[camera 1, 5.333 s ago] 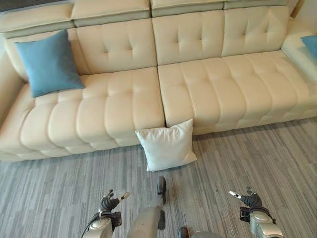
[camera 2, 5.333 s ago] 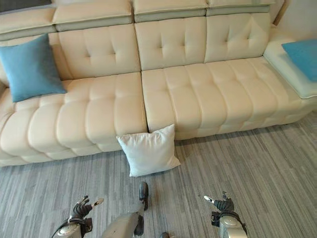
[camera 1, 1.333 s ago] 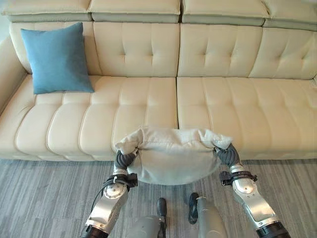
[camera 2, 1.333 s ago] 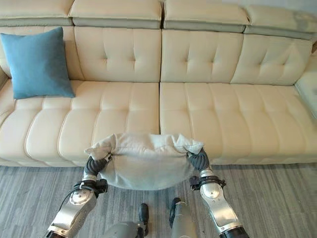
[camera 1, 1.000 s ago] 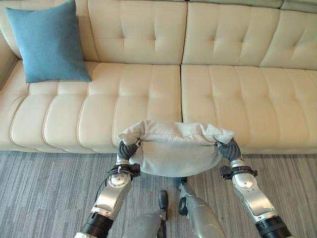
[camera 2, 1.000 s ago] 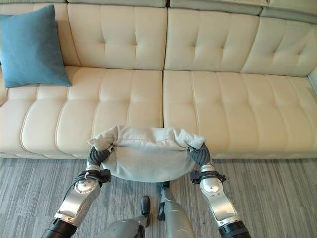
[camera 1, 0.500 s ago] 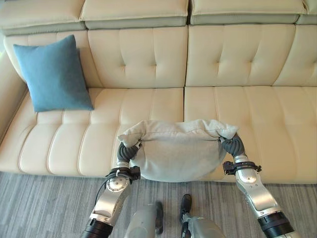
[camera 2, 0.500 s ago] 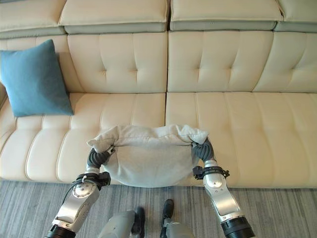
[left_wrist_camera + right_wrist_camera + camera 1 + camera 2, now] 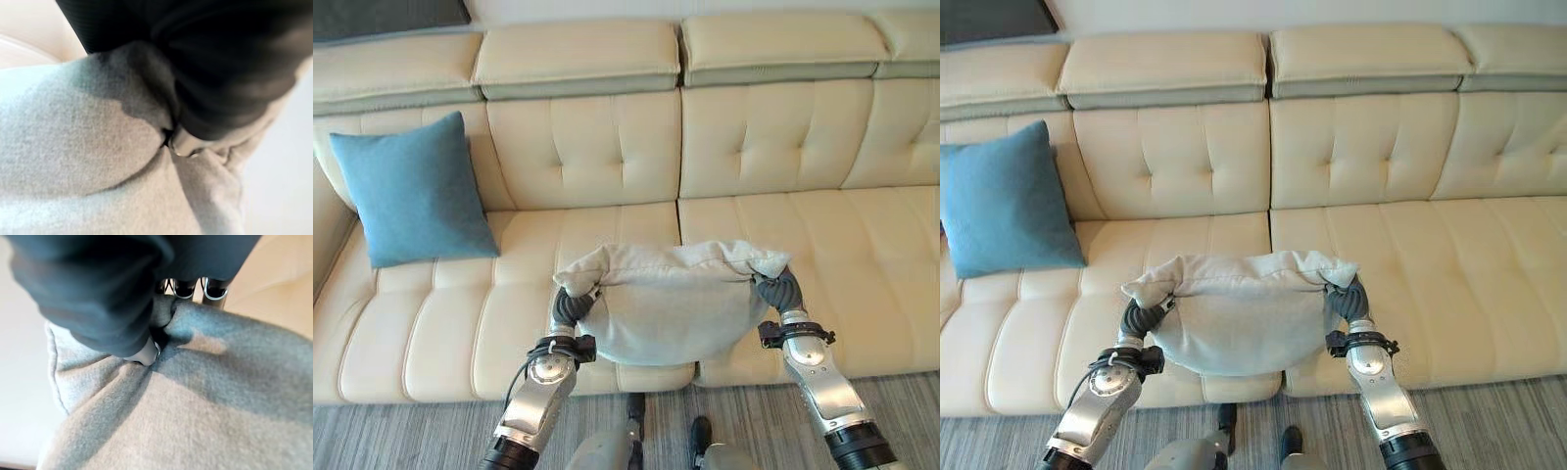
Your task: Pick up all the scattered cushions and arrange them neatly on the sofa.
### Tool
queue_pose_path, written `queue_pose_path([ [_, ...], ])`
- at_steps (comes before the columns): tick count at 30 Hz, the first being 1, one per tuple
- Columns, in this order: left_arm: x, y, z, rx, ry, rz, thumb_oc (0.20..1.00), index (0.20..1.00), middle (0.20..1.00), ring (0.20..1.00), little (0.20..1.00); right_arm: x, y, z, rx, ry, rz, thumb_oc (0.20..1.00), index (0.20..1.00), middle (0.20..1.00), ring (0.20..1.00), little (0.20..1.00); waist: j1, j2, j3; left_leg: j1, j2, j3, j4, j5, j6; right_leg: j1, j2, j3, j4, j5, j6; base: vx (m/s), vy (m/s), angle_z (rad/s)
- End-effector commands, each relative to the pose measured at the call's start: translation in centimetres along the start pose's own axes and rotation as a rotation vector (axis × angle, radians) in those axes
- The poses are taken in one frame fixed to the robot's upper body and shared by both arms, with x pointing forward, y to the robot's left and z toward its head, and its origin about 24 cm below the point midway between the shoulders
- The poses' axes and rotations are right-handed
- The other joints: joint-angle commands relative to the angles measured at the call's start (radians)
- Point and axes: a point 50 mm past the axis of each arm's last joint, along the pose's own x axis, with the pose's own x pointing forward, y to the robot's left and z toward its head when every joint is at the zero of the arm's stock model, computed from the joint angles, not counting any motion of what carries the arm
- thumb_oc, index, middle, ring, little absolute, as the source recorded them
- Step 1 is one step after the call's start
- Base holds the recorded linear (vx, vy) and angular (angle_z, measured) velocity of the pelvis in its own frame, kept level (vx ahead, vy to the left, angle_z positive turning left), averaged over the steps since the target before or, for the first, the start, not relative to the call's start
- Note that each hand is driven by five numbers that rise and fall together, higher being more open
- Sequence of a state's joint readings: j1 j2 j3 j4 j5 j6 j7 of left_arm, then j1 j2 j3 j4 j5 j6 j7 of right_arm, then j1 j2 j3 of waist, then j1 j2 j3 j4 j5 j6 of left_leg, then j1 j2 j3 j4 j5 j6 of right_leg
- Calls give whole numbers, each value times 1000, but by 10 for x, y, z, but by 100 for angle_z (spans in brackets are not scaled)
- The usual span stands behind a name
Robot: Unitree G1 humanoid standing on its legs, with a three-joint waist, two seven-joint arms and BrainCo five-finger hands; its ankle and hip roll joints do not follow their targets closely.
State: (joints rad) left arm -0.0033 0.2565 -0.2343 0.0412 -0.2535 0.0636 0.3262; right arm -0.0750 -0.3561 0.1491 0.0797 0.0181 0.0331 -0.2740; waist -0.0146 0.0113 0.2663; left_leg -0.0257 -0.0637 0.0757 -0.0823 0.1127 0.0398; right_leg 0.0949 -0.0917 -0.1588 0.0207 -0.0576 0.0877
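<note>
Pale grey cushion [image 9: 668, 308] held up between both hands over the front edge of the cream sofa [image 9: 783, 166], left hand [image 9: 570, 305] and right hand [image 9: 778, 291] each clamped on an upper corner, fabric bunched in the curled fingers, blue cushion [image 9: 411, 191] propped against the backrest well to the left

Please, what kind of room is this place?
Most likely a living room or lounge in a home. A long cream tufted sofa stands on grey striped carpet, a blue cushion leans against its backrest, and the left hand and right hand carry a white cushion.
</note>
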Motion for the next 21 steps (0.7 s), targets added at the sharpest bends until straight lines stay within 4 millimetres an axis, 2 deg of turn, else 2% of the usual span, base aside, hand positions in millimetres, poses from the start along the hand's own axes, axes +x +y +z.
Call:
queue_pose_path([
  [1, 13, -3, 43, 30, -224, 3, 200, 200, 200, 200, 200, 16, -2, 39, -10, -189, -33, 200, 200, 200, 200, 200, -1, -28, -59, 35, 40, 49, -5, -107, -42, -122, 32, -32, 292, -103, 37, 32, 247, -88],
  [2, 15, -5, 47, 36, -239, 1, 200, 200, 200, 200, 200, 18, -1, 41, -6, -193, -39, 200, 200, 200, 200, 200, -8, -28, -58, 39, 39, 47, -5, -115, -38, -149, 30, 1, 330, -99, 45, 24, 94, -86],
  [3, 19, -8, 51, 40, -249, 2, 200, 200, 200, 200, 200, 20, 1, 44, 6, -200, -42, 200, 200, 200, 200, 200, -10, -30, -56, 43, 39, 48, -5, -120, -35, -172, 28, 26, 339, -104, 38, 27, 91, -57],
  [4, 19, -8, 51, 40, -250, 2, 200, 200, 200, 200, 200, 20, 1, 45, 6, -201, -43, 200, 200, 200, 200, 200, -8, -30, -56, 43, 39, 50, -5, -120, -35, -175, 28, 28, 342, -105, 38, 52, 62, -19],
  [6, 30, -14, 65, 33, -293, 10, 200, 200, 200, 200, 200, 28, 7, 55, 49, -224, -51, 200, 200, 200, 200, 200, -6, -30, -60, 32, 50, 51, -5, -121, -40, -179, 17, 68, 164, -59, 27, 48, 20, 2],
  [7, 30, -14, 66, 33, -294, 10, 200, 200, 200, 200, 200, 28, 7, 56, 49, -225, -51, 200, 200, 200, 200, 200, -5, -29, -60, 31, 52, 51, -5, -121, -40, -175, 19, 68, 153, -53, 27, 15, -24, -15],
  [8, 34, -16, 70, 33, -302, 12, 200, 200, 200, 200, 200, 31, 7, 60, 49, -236, -60, 200, 200, 200, 200, 200, -8, -33, -58, 26, 53, 46, -5, -119, -40, -193, 13, 100, 87, -19, 30, 50, -70, -16],
  [9, 41, -19, 78, 38, -322, 21, 200, 200, 200, 200, 200, 35, 8, 67, 44, -257, -66, 200, 200, 200, 200, 200, -9, -47, -56, 23, 56, 46, -5, -120, -44, -205, 4, 136, -41, 49, 43, 81, -118, -15],
  [13, 45, -19, 75, 45, -303, 65, 200, 200, 200, 200, 200, 39, 18, 71, 47, -255, -50, 200, 200, 200, 200, 200, 0, -77, -76, 32, 57, 55, -5, -131, -54, -176, -8, 93, -108, 85, 60, 155, -131, 12],
  [16, 48, -20, 80, 26, -310, 76, 200, 200, 200, 200, 200, 47, 15, 77, 28, -263, -63, 200, 200, 200, 200, 200, -4, -71, -100, 30, 66, 49, -5, -134, -60, -163, -1, 72, -108, 67, 48, 182, -122, 9],
  [20, 59, -25, 99, 17, -356, 108, 200, 200, 200, 200, 200, 58, 19, 96, 30, -305, -62, 200, 200, 200, 200, 200, -11, -61, -107, 33, 75, 28, -5, -139, -70, -139, 6, 55, -108, 47, 33, 146, -100, 11],
  [21, 64, -28, 116, 8, -402, 120, 200, 200, 200, 200, 200, 65, 21, 111, 32, -341, -62, 200, 200, 200, 200, 200, -14, -58, -101, 28, 78, 18, -5, -138, -75, -138, 9, 50, -108, 42, 27, 99, -86, 14],
])
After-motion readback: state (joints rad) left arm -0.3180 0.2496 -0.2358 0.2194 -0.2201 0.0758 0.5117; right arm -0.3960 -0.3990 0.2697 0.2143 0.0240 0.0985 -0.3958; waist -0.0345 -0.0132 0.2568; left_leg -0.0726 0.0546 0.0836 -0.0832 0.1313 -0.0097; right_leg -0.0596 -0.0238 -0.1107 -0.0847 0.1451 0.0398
